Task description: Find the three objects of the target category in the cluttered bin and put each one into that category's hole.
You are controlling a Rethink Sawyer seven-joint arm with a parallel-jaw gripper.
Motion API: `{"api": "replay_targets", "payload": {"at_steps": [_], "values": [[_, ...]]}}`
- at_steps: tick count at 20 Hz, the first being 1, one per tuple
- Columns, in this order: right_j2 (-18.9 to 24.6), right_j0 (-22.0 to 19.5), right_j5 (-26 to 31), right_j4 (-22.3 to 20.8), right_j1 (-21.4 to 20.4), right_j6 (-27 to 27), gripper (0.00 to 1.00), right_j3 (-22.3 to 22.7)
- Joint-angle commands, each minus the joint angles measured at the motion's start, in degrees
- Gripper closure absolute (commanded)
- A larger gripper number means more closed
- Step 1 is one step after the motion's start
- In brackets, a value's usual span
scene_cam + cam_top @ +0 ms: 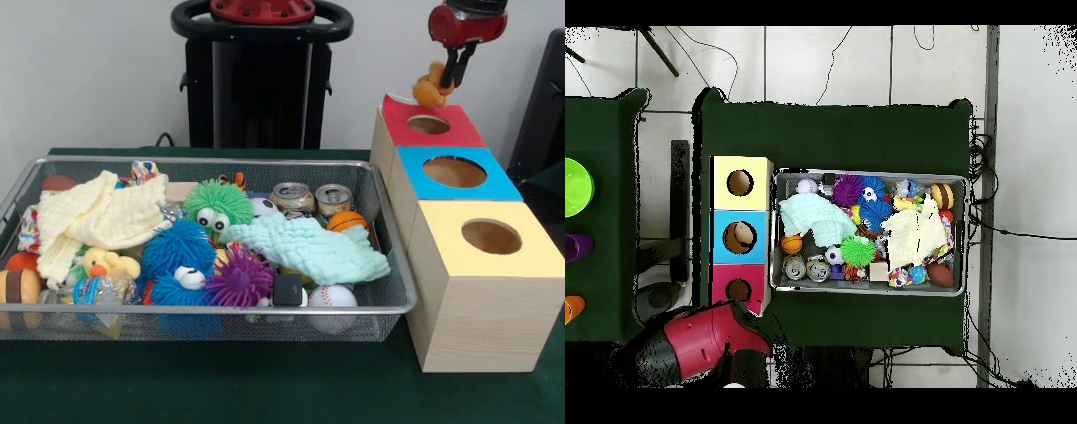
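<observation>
Orange soft plush animal [430, 88] pinched in closed claw [448, 79], hanging just above red-faced wooden box's round hole [429, 124]; looks light, squashy, grip by body; yellow plush duck [107, 262] waits in silver wire-mesh bin [396, 291]

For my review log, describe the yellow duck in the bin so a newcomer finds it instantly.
In the front view, start at the silver wire-mesh bin and go to its left end. Just below the crumpled pale yellow cloth and left of the blue fuzzy ball sits the yellow duck. Its orange beak and smooth plush body set it apart from the spiky balls beside it.
</observation>
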Motion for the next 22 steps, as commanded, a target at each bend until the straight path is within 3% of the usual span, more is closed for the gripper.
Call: {"api": "replay_targets", "payload": {"at_steps": [1,22], "values": [[0.5,-0.2,6.3,2.4,1.8,10.5,1.00,-5.8],[1.8,-2.9,3.1,1.9,4.2,7.3,1.00,-6.1]]}}
